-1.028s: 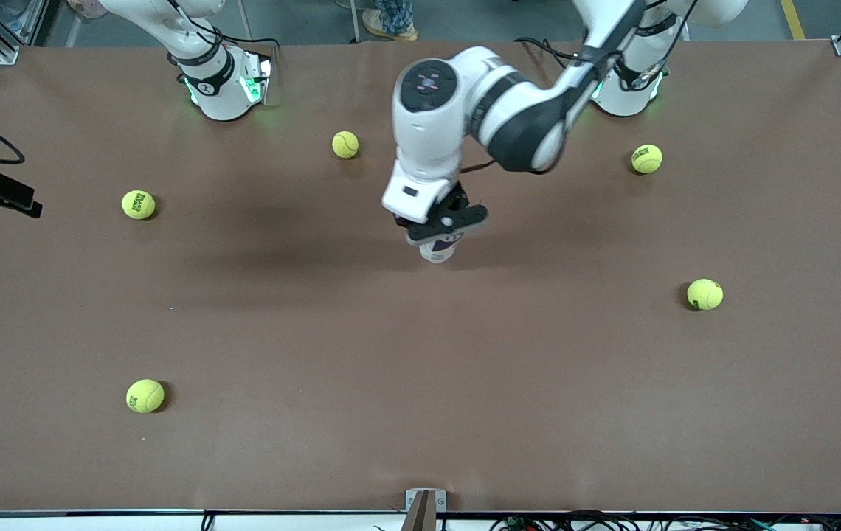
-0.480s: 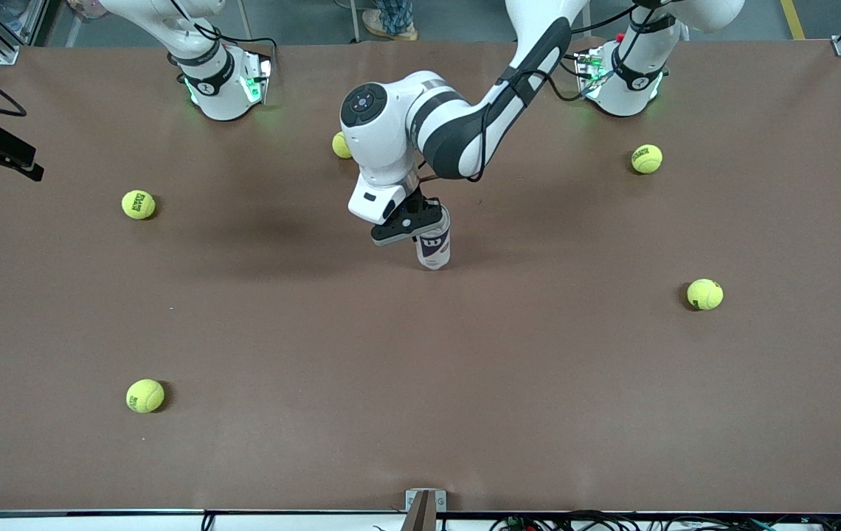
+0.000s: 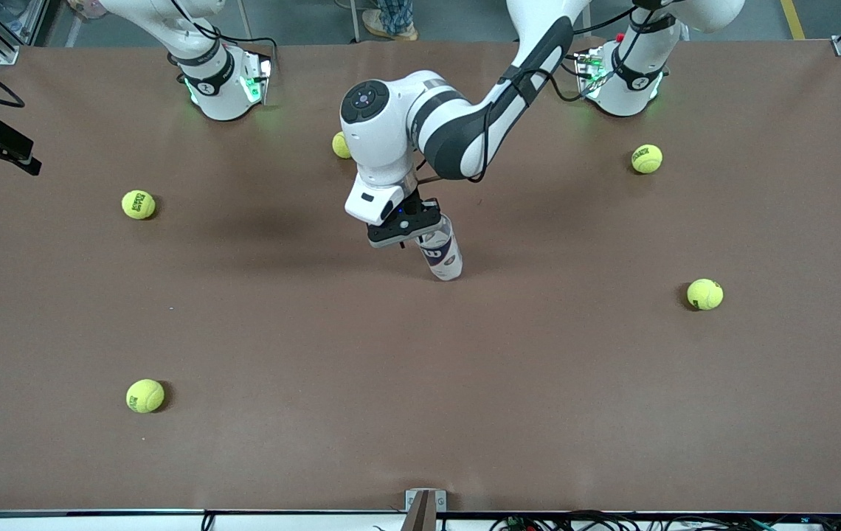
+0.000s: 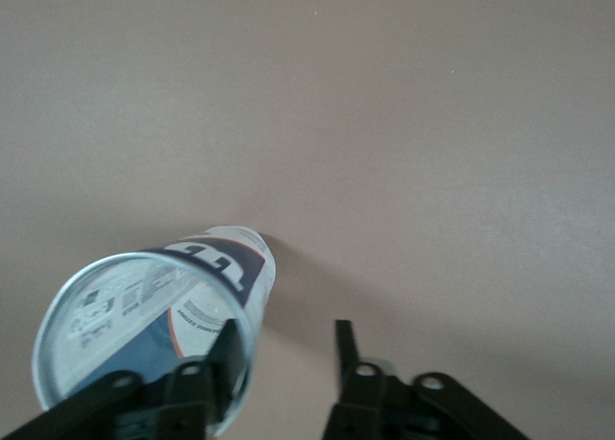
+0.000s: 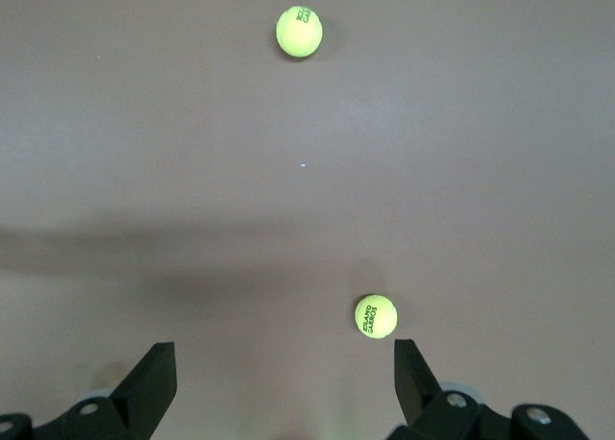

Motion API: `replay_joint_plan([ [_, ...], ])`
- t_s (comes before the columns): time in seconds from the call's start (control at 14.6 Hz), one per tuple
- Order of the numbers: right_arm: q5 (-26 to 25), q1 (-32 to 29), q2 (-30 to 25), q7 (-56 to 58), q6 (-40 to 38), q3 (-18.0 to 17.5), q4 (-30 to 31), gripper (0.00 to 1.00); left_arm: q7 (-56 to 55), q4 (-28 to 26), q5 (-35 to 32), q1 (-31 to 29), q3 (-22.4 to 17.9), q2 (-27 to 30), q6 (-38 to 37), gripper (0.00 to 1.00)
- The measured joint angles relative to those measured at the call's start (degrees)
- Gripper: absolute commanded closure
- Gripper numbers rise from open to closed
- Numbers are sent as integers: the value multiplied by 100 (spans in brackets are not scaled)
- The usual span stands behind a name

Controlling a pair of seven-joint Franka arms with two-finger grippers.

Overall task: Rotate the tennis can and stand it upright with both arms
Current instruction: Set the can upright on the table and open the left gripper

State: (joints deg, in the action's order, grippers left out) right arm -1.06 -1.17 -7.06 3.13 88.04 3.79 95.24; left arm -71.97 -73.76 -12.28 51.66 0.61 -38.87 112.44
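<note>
The tennis can, a clear tube with a white and navy label, stands tilted on the brown table near its middle. Its open top leans under my left gripper. In the left wrist view the can's round rim lies beside my left gripper. One finger overlaps the rim's edge. The other finger stands apart over bare table, so the jaws are open with nothing between them. My right gripper hangs over the table's edge at the right arm's end. In the right wrist view it is wide open and empty.
Several yellow-green tennis balls lie about: one and one toward the right arm's end, one and one toward the left arm's end, one partly hidden by the left arm. The right wrist view shows two balls.
The left gripper has opened off the can. The can, near upright half a second ago, now leans, its base farther toward the front camera. The right gripper shifted slightly.
</note>
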Motion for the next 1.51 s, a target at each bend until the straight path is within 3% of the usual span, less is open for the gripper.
replay_joint_plan([
  [0.41, 0, 0, 0, 165, 32, 0, 8, 0, -1, 105, 87, -305, -8, 438, -22, 20],
  [0.48, 0, 0, 0, 167, 20, 0, 12, 0, -1, 106, 87, -379, -9, 550, -35, 6],
  [0.55, 0, 0, 0, 169, 12, 0, 16, 0, 3, 107, 88, -459, -12, 646, -47, 0],
  [0.89, 0, 0, 0, 174, -21, 0, 26, 0, 533, 123, 88, -1034, -45, 1158, -396, 0],
  [1.51, 0, 0, -1, 179, -26, 1, 28, 0, 3399, 109, 323, -2865, -63, 1995, -1393, 0],
])
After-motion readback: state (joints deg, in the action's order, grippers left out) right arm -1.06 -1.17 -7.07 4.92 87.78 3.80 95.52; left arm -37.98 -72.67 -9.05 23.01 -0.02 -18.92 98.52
